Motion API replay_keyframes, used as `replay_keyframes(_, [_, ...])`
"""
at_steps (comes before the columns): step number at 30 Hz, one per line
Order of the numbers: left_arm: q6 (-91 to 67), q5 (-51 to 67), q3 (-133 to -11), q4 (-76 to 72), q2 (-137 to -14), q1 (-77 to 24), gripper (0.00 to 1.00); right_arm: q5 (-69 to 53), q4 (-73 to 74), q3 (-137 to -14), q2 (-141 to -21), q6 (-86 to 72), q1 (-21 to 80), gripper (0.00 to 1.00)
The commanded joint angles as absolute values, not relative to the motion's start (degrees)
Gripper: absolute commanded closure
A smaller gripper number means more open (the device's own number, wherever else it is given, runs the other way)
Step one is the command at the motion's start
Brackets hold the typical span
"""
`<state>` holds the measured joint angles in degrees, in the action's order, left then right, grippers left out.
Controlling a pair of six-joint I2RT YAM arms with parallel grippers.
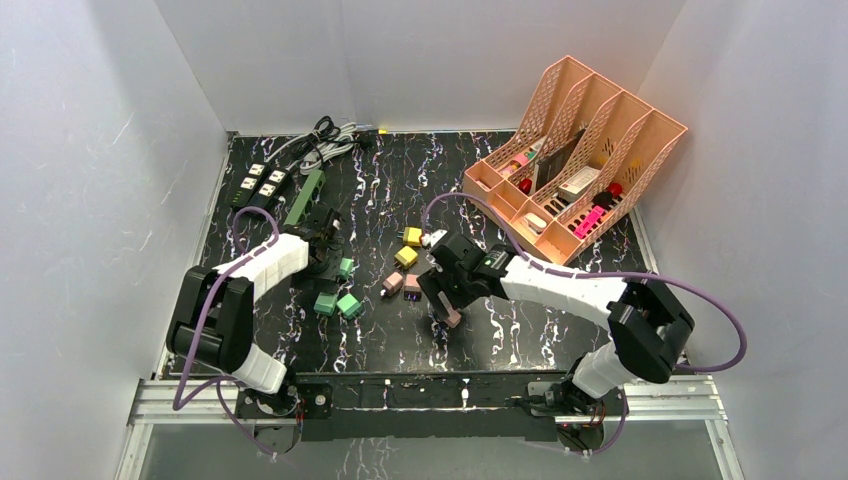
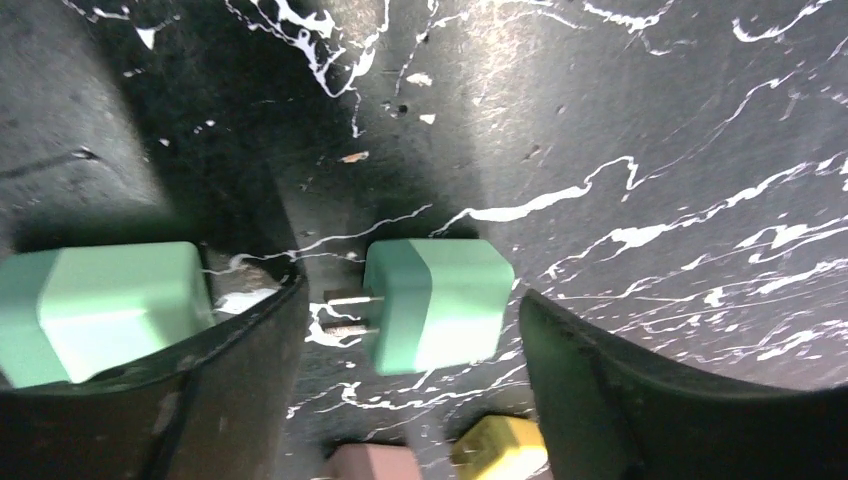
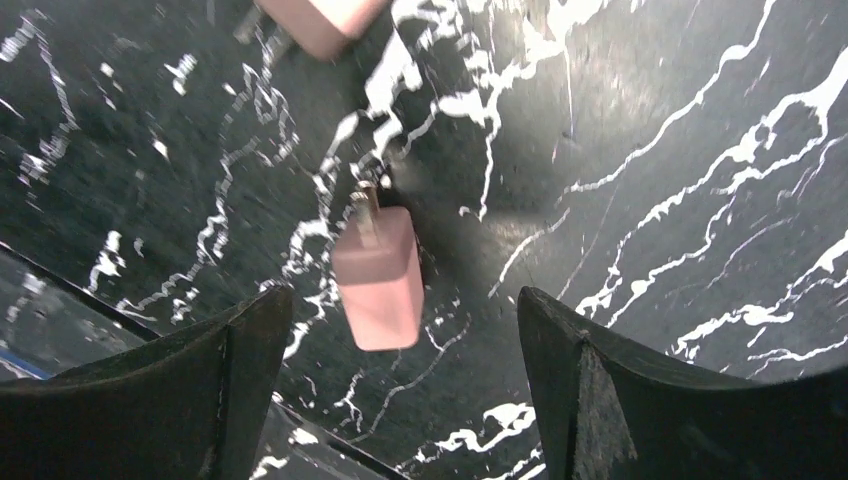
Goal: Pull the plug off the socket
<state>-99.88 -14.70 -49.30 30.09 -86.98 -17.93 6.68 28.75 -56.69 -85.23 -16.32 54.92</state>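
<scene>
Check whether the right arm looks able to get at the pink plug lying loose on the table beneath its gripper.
Probably yes: the right gripper is open directly over the pink plug, which lies flat in the gap between the jaws with nothing on top of it.

Peach slotted file organizer (image 1: 655,135) at far right of black white-veined tabletop (image 1: 400,170). In its compartments: pink item (image 1: 590,222), red object (image 1: 525,186), white box (image 1: 578,183). White walls (image 1: 100,150) on three sides. Aluminium rail (image 1: 690,398) along near edge.
</scene>
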Motion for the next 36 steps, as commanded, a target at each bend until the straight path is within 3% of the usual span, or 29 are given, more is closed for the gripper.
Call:
replay_keyframes(1, [-98.8,-16.3,-49.8,28.4,-86.8,-17.9,0.15,4.7,30.5,-55.1,-82.9,-14.4,54.3,0.11])
replay_keyframes(4, [-97.7,-15.9,-50.2,27.7,-86.4,-17.5,0.02,1.6,28.8,-54.5,-83.2,-14.3,54.3,0.16])
replay_keyframes(10, [-94.3,-16.3,-51.6,28.0,-84.1,-17.0,0.02,-6.0,25.6,-54.3,-86.0,-14.2,54.3,0.24])
replay_keyframes(18, [-86.7,-21.0,-53.8,28.0,-78.6,-17.0,0.02,-5.5,27.8,-56.3,-91.2,-14.1,54.3,0.32])
replay_keyframes(20, [-84.8,-22.1,-53.9,27.8,-77.0,-17.0,0.02,-5.0,29.0,-57.3,-92.5,-14.2,54.3,0.41])
replay_keyframes(21, [-83.9,-22.5,-53.9,27.7,-76.3,-17.0,0.02,-4.2,29.6,-57.7,-93.3,-14.5,54.3,0.5])
replay_keyframes(23, [-81.6,-23.2,-53.9,26.6,-75.0,-16.8,0.02,-2.6,30.1,-58.5,-93.8,-15.2,54.3,0.8])
replay_keyframes(26, [-71.5,-21.4,-53.1,19.7,-72.9,-16.0,0.02,1.7,30.4,-60.0,-93.4,-14.3,54.3,1.0])
replay_keyframes(31, [-44.4,-5.9,-53.5,4.7,-71.9,-13.5,0.02,9.3,26.6,-61.4,-92.8,2.9,54.2,1.0])
replay_keyframes(36, [-24.8,12.6,-61.4,10.8,-77.8,-12.7,0.02,-10.1,30.7,-59.8,-93.8,34.5,54.1,1.0])
